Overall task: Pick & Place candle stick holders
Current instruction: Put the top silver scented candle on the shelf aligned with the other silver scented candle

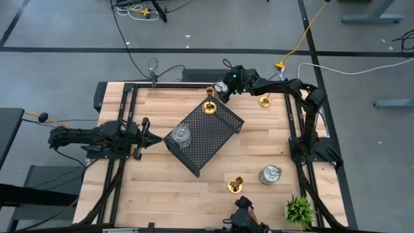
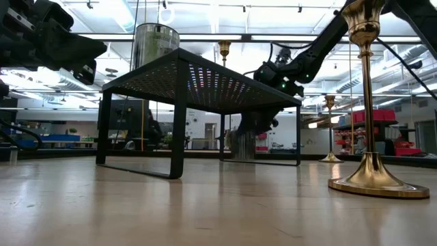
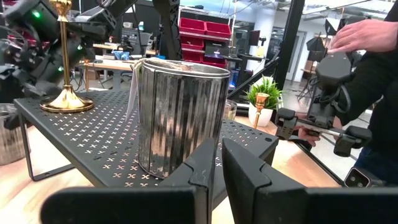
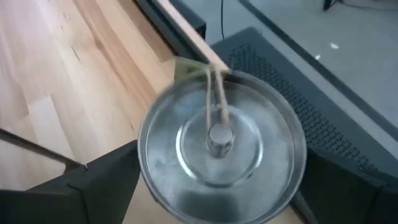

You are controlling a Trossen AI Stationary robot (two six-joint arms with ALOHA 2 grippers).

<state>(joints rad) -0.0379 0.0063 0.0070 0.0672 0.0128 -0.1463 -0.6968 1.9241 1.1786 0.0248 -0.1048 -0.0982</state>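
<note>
High view – pale wooden table on a grey floor, black perforated tray at centre. On the tray: one silver holder, one gold holder. Loose on the wood: two gold holders and a second silver holder. Left gripper shut and empty, just beside the tray's silver piece. Right gripper beyond the tray's far corner.

Low view – third silver holder on the table behind the tray, under the right gripper.

Left wrist view – fingers nearly together, nothing between them.

Right wrist view – fingers spread wide either side of the third silver holder, not yet gripped. Likely step: pick-up. Next: lower, close on it, lift onto the tray.
</note>
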